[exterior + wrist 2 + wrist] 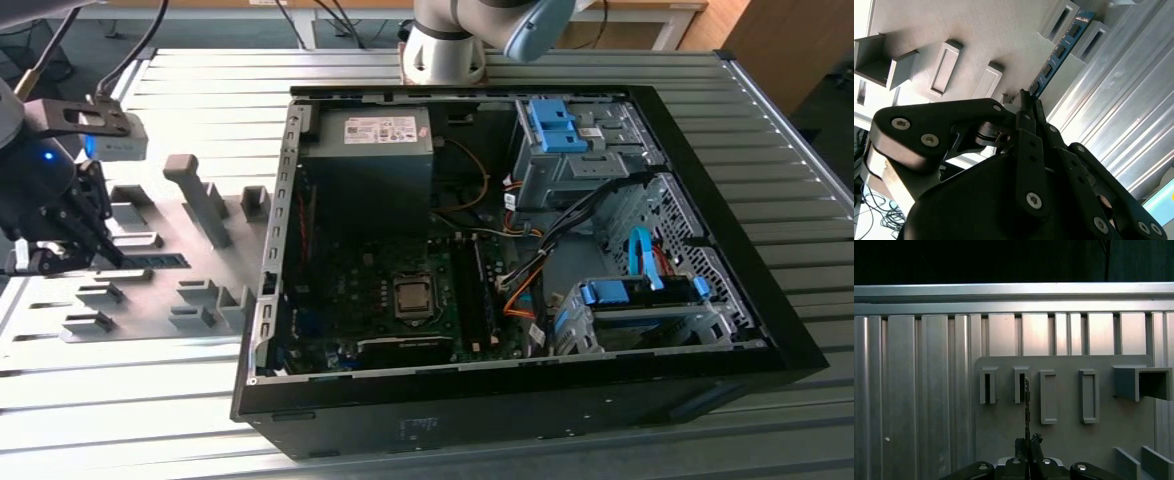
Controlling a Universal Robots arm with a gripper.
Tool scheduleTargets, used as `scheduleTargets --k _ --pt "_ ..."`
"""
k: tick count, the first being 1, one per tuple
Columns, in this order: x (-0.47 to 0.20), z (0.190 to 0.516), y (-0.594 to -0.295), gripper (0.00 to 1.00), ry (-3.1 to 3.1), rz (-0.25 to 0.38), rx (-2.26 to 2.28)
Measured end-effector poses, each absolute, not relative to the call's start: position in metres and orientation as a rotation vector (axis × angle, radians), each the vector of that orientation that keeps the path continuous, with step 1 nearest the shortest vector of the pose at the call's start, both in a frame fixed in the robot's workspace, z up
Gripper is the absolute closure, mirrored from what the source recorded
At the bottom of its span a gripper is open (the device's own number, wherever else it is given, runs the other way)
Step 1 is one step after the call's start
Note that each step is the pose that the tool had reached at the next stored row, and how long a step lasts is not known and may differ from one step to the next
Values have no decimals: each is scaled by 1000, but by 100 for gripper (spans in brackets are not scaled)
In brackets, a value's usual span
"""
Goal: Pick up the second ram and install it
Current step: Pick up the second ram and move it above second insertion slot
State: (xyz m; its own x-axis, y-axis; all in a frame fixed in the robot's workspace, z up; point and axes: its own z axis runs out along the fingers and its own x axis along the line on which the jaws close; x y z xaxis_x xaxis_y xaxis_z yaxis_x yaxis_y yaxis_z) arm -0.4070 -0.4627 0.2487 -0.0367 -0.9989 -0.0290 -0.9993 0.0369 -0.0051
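The second ram (1059,50) is a thin blue board with dark chips. It is held on edge above the grey fixture blocks (1093,37) on the grey fixture plate (147,320), at the exterior view's left. My gripper (114,258) sits low over that plate. Its black fingers (1030,112) meet around the near end of the stick. In the first wrist view the ram (1027,400) appears edge-on as a thin line running from the gripper (1028,442) to a slotted block (1020,384).
An open black computer case (534,250) lies at the middle and the exterior view's right, showing a motherboard (400,300) with dark memory slots (474,290), cables and blue drive latches (554,125). Several more grey blocks (200,195) rise from the plate. The table is ribbed metal (134,400).
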Motion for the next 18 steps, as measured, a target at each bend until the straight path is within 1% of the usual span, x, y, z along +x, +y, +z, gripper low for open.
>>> scheduleTargets --k 18 --pt "-407 254 -463 86 2244 26 -2163"
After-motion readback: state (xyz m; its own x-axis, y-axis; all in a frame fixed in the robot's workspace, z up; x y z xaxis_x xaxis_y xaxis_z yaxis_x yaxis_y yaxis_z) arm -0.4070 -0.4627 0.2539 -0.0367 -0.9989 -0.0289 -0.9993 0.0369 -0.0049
